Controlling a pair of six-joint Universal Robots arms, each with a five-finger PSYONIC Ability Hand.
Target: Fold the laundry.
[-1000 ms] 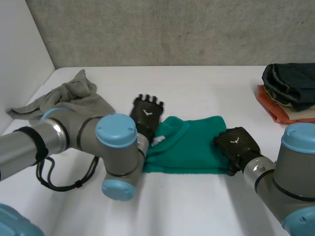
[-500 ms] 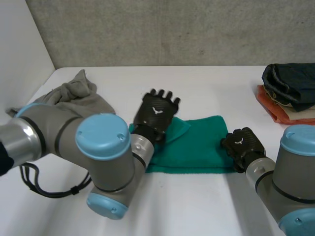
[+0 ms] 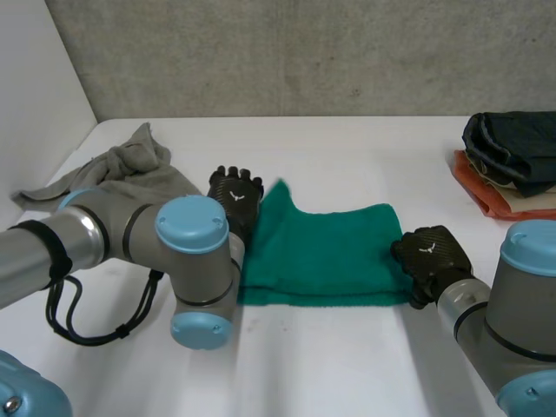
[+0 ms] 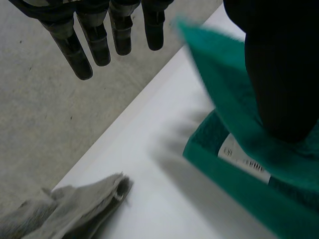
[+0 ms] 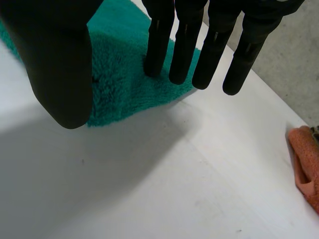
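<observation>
Two robot hands flank a green towel lying folded mid-counter. The left robot hand, fingers straight and apart, has the towel's raised left corner draped against its thumb. The right robot hand, fingers partly curled, presses the right edge. A fold appears half-made; next, carry that corner across squarely. The left arm hides the towel's near-left corner.

Robot lab bench: plain white table, bare grey concrete wall, white side panel.
</observation>
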